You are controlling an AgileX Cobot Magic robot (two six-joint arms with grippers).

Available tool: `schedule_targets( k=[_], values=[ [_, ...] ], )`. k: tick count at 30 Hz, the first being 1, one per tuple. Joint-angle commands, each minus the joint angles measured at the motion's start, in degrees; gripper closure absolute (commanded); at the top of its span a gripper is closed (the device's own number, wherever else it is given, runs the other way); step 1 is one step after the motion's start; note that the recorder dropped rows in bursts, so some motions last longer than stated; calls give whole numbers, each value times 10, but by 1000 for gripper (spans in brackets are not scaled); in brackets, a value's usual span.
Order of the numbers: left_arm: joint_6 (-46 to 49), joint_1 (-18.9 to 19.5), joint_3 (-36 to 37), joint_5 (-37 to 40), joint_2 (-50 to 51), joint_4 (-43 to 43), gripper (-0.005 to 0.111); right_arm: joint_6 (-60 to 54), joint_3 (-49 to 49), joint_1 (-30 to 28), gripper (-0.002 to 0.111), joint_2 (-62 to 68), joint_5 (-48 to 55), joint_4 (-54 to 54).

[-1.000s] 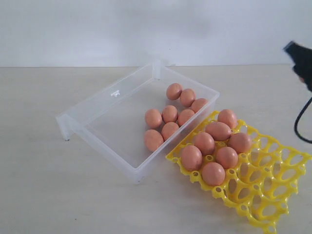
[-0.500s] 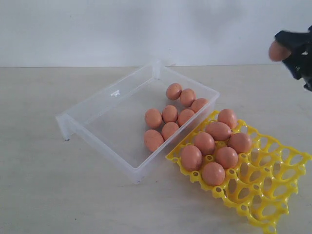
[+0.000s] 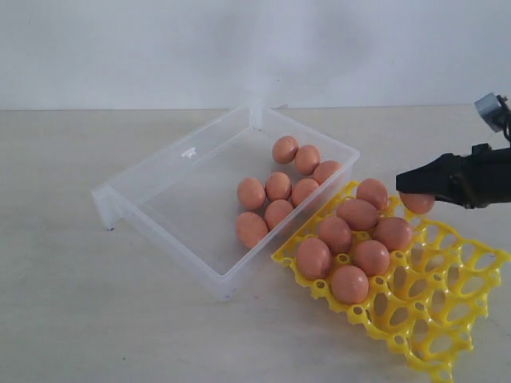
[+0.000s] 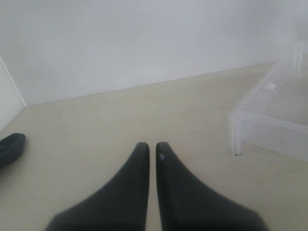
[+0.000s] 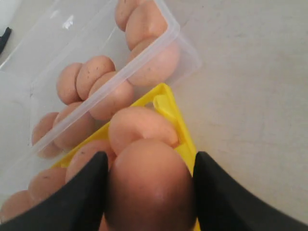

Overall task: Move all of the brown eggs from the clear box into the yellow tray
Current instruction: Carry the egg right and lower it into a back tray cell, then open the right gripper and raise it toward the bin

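The right pincer gripped one egg over the tray edge, right beside a seated egg — released off-cup, it could strike that neighbour or roll onto the counter and crack.

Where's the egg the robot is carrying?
The carried egg is in the right pincer, on the exterior view's right, over the far edge of the yellow tray.

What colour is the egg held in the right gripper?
The egg is orange-brown; clearest in the right wrist view.
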Motion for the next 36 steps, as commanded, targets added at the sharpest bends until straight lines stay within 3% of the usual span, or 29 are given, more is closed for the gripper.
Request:
schedule_targets(
  k=[1, 14, 16, 21, 23, 36],
  values=[
    [-2, -4, -1, -4, -1, -3, 103, -13, -5, 14, 109, 20, -5, -8],
    [-2, -4, -1, -4, -1, -3, 103, -65, -5, 22, 106, 28, 37, -6],
    [-2, -4, -1, -4, -1, -3, 103, -65, -5, 22, 97, 28, 33, -6],
    [-2, -4, -1, -4, -1, -3, 103, -74, -5, 22, 61, 28, 28, 1],
    [-2, -4, -1, -4, -1, -3, 103, -74, -5, 22, 55, 28, 28, 23],
    [-2, -4, -1, -4, -1, -3, 103, -86, -6, 22, 54, 26, 5, 82]
  ],
)
